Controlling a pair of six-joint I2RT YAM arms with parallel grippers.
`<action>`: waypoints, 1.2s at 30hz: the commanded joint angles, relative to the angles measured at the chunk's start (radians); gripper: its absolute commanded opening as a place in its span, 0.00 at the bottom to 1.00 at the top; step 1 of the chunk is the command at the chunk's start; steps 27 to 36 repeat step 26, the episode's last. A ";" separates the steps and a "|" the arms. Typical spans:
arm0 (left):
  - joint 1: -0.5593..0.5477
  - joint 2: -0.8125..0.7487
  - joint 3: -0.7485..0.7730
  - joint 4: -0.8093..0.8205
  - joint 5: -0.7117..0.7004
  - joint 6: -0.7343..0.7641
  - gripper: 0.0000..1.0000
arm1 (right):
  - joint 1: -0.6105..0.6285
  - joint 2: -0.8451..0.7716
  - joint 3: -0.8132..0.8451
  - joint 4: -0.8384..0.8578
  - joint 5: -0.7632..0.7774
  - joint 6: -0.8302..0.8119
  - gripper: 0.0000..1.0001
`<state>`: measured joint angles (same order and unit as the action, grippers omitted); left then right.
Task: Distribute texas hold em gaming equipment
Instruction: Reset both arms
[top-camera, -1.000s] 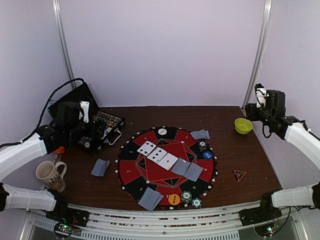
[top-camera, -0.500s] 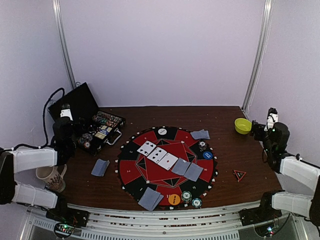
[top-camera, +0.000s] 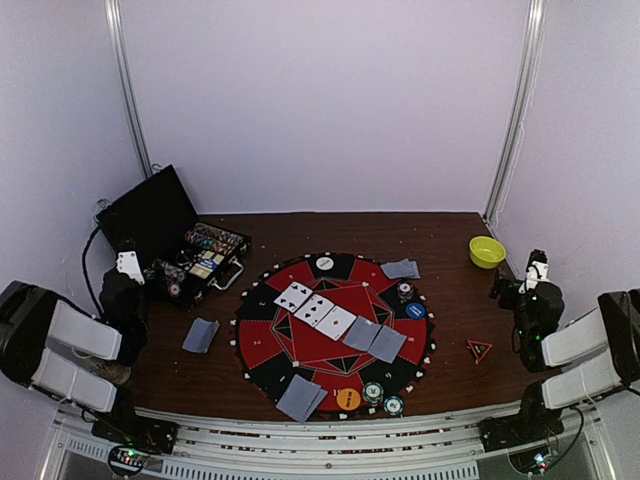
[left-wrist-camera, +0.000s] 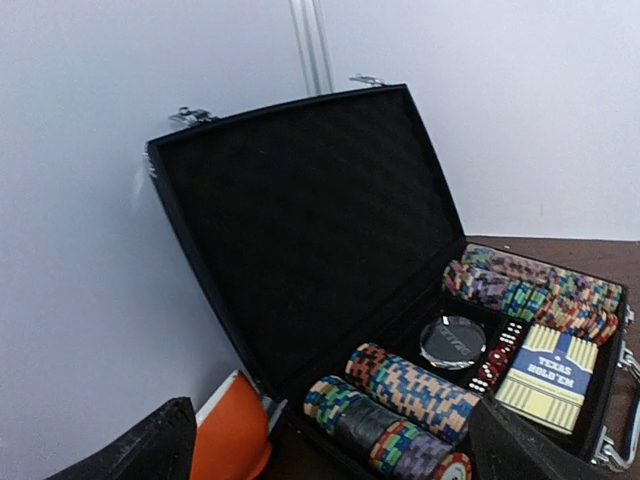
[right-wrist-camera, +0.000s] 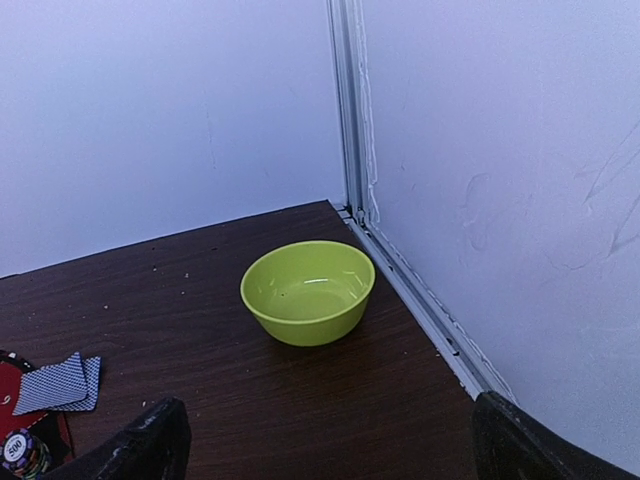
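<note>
My left gripper (left-wrist-camera: 330, 430) is spread wide and grips nothing. My right gripper (right-wrist-camera: 325, 425) is likewise released and bare. Both sit at the sides of the table (top-camera: 460, 290), well apart from the red-and-black mat (top-camera: 262, 345) in the middle.

Nearest me on the mat's rim lie a face-down card pair (top-camera: 300, 397), the orange button (top-camera: 348, 398) and two chip stacks (top-camera: 373, 392) just beside it. Across the middle runs a row of three face-up cards (top-camera: 315, 308), then two face-down cards (top-camera: 375, 338). A second pair (top-camera: 200, 334) lies on bare wood left of the mat.

At the right rim the blue button (top-camera: 415, 310) sits close in front of a lone chip stack (top-camera: 405, 291). A small red triangle (top-camera: 478, 349) lies between the mat and my right arm. At the far rim are the white button (top-camera: 324, 264) and a third pair (top-camera: 401, 268).

Straight before my left jaws stands the open case (left-wrist-camera: 300, 230). Its raised lid blocks the wall behind, and rows of chips (left-wrist-camera: 410, 385), red dice (left-wrist-camera: 497, 355) and a boxed deck (left-wrist-camera: 548, 375) sit inside. Ahead of my right jaws the yellow bowl (right-wrist-camera: 307, 290) stands in the far corner, near the wall rail.
</note>
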<state>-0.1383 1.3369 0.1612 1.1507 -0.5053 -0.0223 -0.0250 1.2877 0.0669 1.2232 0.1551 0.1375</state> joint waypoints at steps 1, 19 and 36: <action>0.006 0.152 -0.025 0.286 0.120 0.031 0.98 | -0.004 0.087 0.036 0.165 -0.107 0.013 1.00; 0.034 0.234 0.063 0.223 0.279 0.063 0.98 | 0.025 0.268 0.138 0.157 -0.173 -0.036 1.00; 0.036 0.233 0.061 0.225 0.278 0.063 0.98 | 0.025 0.268 0.139 0.153 -0.172 -0.036 1.00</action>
